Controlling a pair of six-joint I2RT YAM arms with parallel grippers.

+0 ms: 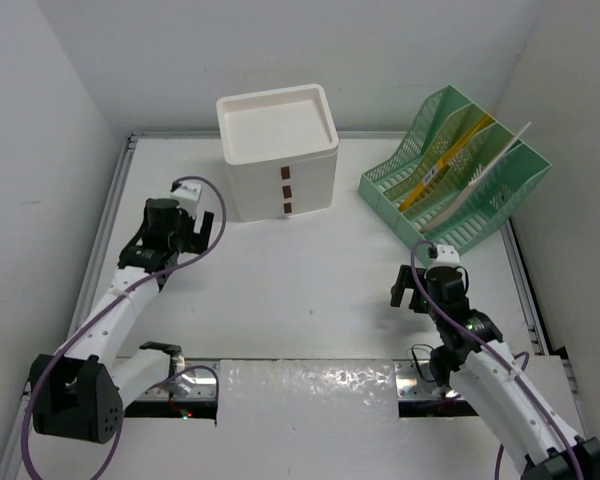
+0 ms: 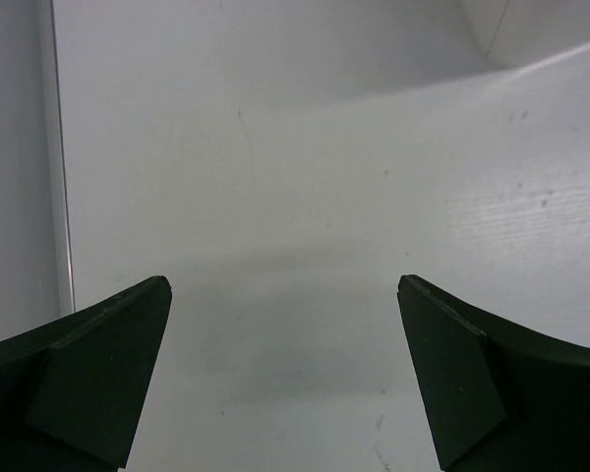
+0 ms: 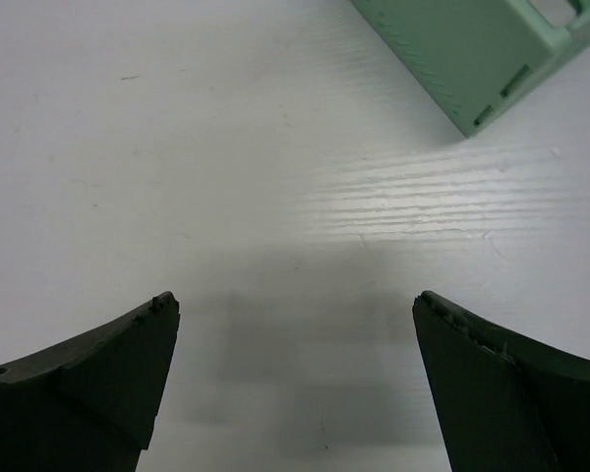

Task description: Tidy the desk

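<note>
White counter [image 1: 310,290] lies under both arms. Left hand [image 1: 198,235] hovers well above it and right hand [image 1: 410,294] just above it, both with jaws spread wide, holding nothing. Farther back stand the drawer box [image 1: 280,150] and green rack [image 1: 455,180]; any retreat by the right hand should probably steer clear of the rack's near corner.

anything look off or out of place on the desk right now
Nothing looks spilled or broken. The green file rack sits skewed to the edges of the desk at the far right. A yellow strip and a white sheet inside it lean diagonally, the sheet poking past the rim.
</note>
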